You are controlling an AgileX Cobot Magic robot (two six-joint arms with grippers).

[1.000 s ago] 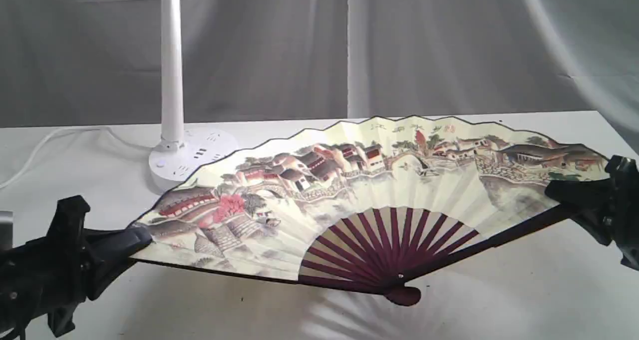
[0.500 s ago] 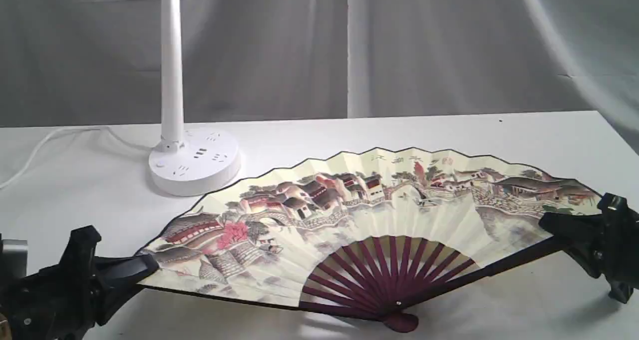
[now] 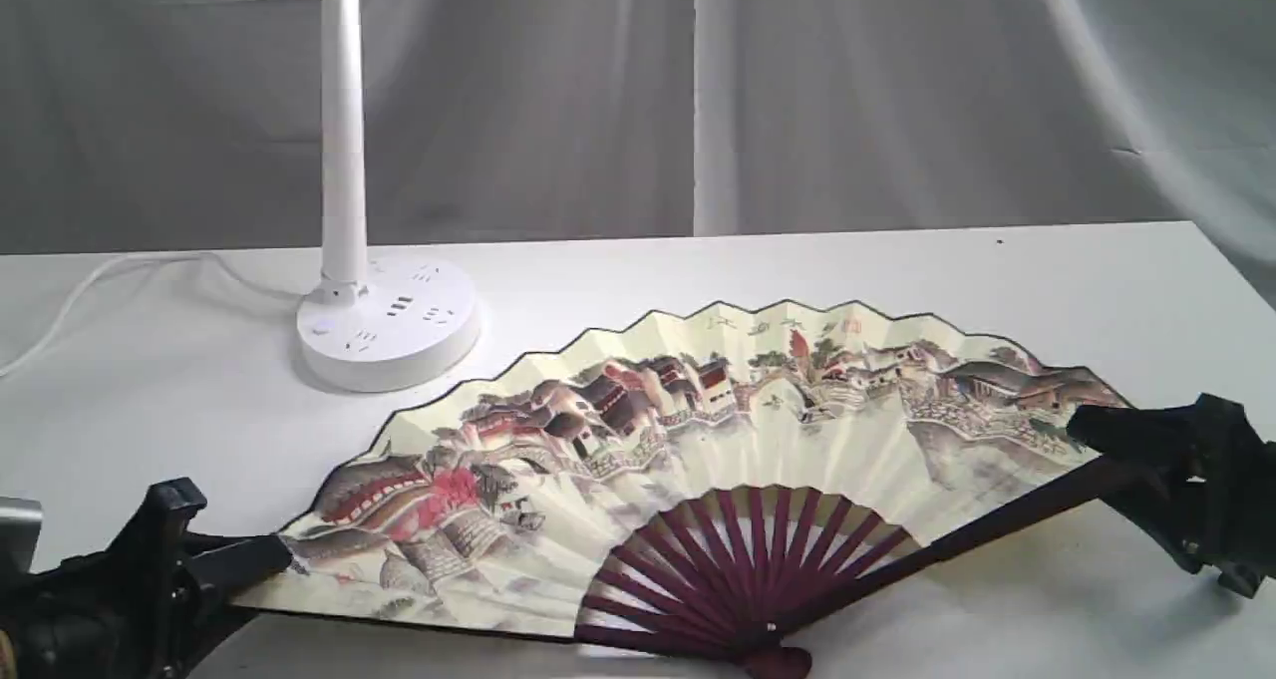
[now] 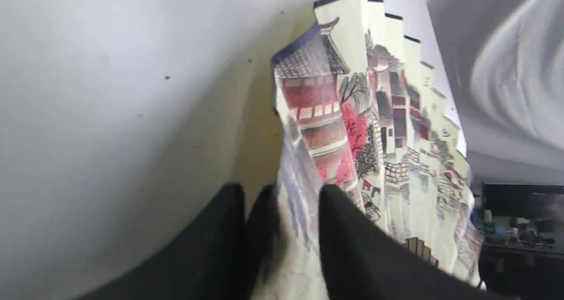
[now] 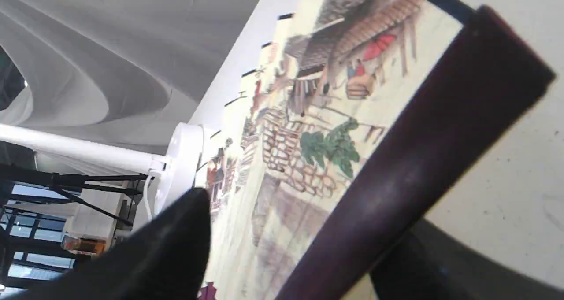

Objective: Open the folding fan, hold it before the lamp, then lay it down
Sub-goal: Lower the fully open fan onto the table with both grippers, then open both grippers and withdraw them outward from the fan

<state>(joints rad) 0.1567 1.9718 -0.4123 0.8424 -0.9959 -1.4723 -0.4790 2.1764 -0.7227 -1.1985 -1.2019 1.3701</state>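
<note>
Though held up off the table (image 3: 947, 260) a second ago, far edge overlapping the lamp (image 3: 344, 210) base, now set down. Fan (image 3: 698, 440) spread full, painted side up, flat on the near half of the table, right of the lamp and clear of its base. Pivot (image 3: 773, 649) at the near edge, black-edged arc toward the far side.

Let go at both ends in the same beat. At the left gripper (image 4: 280, 187): jaws parted, the fan's left end sitting between them, no longer squeezed as far as can be judged. At the right gripper (image 5: 299, 220): jaws spread wide either side of the maroon guard stick (image 5: 418, 159), open gap on one side, no pinch.

Meaning for the task: opened, shown before the lamp, laid down, so all three steps apparently done. Probably left to do: back both grippers straight out along the table, left one to the left, right one to the right, without snagging paper or stick. Worth watching: pleats springing inward once freed, as seems begun at the right end, and a finger dragging the fan while pulling away.
</note>
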